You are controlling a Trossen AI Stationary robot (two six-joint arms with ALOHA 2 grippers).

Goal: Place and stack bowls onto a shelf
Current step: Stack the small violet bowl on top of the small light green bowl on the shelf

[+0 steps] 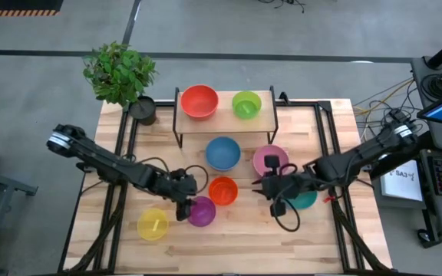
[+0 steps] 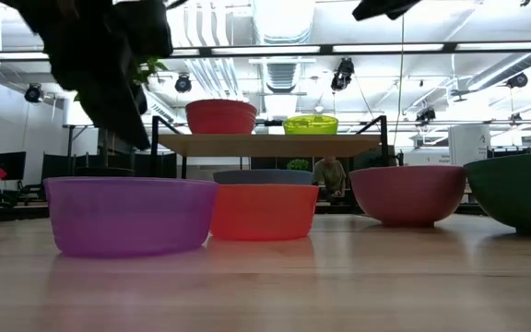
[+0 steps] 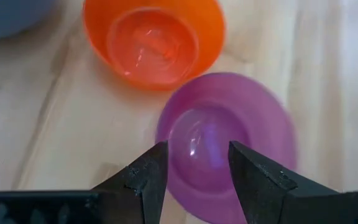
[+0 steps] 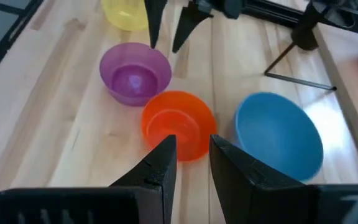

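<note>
The shelf (image 1: 225,121) stands at the table's far side with the red bowl (image 1: 199,100) and the green bowl (image 1: 246,104) on it. The blue (image 1: 222,152), pink (image 1: 270,159), orange (image 1: 222,190), purple (image 1: 202,212) and yellow (image 1: 153,224) bowls sit upright on the table. The teal bowl (image 1: 307,201) is partly hidden under my right arm. My left gripper (image 3: 196,152) is open and points down just above the purple bowl (image 3: 229,134), touching nothing. My right gripper (image 4: 191,146) is nearly closed, right of the orange bowl (image 4: 178,121).
A dark plant pot (image 1: 143,109) with a leafy plant (image 1: 118,71) stands at the table's far left corner, beside the shelf. The orange and purple bowls nearly touch. Bare wood lies along the near edge (image 1: 236,245), right of the yellow bowl.
</note>
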